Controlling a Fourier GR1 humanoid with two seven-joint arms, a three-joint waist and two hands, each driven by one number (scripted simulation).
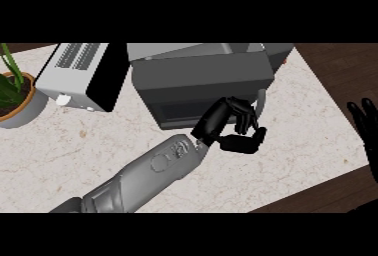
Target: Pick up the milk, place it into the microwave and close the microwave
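Milk shows nowhere in the frame. It may already sit inside the microwave (199,75) at upper centre, or be hidden; I cannot tell which. The left hand (232,125) is at the microwave's dark door (181,107), just beside the pale handle (260,102). Its fingers are curled toward the thumb with nothing visible between them, probably placed there to push the door home. The right hand (364,122) rests open at the right edge. A toaster (77,75) and a potted plant (15,95) stand at upper left.
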